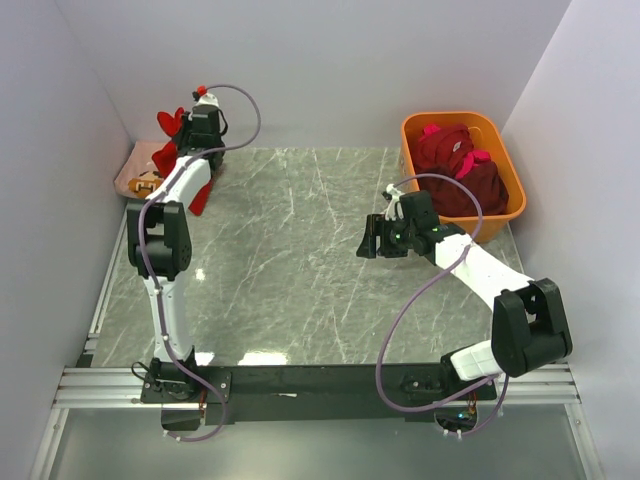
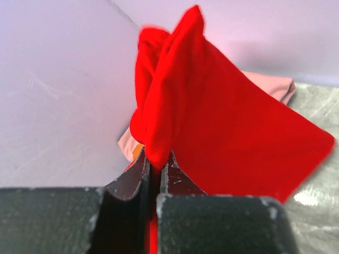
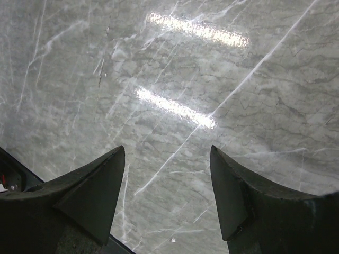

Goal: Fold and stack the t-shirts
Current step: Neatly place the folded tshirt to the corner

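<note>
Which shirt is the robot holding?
The bright red t-shirt, pinched in the left tool at the far left corner. The maroon ones lie in the orange tub, and the pink one lies folded beside the wall.

the red t-shirt (image 2: 222, 137) hides most of the dusty-pink t-shirt (image 2: 273, 85).

Beneath me spreads a polished grey marble-patterned tabletop (image 1: 300, 250), veined with thin white lines. Three plain pale lavender-white walls box it in: a back wall (image 1: 320, 60), a left wall (image 1: 50, 200) and a right wall (image 1: 590, 150), each meeting the slab at its edge. Along the near edge runs a ribbed silver aluminium rail (image 1: 110, 385). Light lies on the stone as two bright elongated glare streaks (image 3: 175, 108) in my right wrist view.
</note>
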Robot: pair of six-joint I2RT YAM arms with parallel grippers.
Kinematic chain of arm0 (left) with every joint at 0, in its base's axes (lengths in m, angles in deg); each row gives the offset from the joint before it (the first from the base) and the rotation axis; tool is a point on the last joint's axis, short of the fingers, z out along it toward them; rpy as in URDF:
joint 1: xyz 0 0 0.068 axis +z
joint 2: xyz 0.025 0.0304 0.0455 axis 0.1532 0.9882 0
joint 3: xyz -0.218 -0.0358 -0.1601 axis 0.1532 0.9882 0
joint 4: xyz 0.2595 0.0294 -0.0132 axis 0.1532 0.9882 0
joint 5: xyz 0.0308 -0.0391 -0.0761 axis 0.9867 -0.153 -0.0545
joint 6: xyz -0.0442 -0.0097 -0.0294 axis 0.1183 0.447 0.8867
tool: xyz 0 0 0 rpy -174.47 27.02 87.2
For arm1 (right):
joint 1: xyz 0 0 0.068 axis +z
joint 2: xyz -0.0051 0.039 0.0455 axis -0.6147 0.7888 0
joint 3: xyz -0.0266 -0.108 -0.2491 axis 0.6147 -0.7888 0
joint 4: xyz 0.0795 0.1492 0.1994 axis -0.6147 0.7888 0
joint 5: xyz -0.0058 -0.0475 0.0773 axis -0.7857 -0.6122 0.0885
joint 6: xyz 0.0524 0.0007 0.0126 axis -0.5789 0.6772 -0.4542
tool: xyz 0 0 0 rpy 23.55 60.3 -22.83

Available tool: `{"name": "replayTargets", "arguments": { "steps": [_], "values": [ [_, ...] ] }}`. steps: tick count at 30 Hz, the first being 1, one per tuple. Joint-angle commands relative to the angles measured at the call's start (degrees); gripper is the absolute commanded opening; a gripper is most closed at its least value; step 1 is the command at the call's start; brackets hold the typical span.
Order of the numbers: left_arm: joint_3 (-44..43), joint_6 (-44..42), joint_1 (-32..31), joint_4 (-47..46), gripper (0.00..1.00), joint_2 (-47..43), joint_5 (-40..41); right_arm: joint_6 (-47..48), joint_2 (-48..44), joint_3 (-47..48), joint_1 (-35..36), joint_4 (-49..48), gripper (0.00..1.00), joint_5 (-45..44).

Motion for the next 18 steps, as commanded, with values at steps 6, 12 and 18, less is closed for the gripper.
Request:
{"name": "replayTargets", "arguments": {
  "steps": [6, 12, 18],
  "values": [
    [-5.49, -0.65, 0.62, -1.48, 0.01, -1.88, -6.43, 1.27, 0.94, 2.79, 0.0, -0.07, 0.72, -0.34],
    [-7.24, 0.59, 0.7, -1.13, 0.01, -2.67, -7.75, 1.36, 0.68, 3.05, 0.09, 0.2, 0.72, -0.51],
    [-9.52, -0.73, 1.41, -2.54, 0.01, -1.71, -8.11, 1.36, 0.5, 3.05, 0.0, 0.64, 0.72, -1.13]
  ]
}}
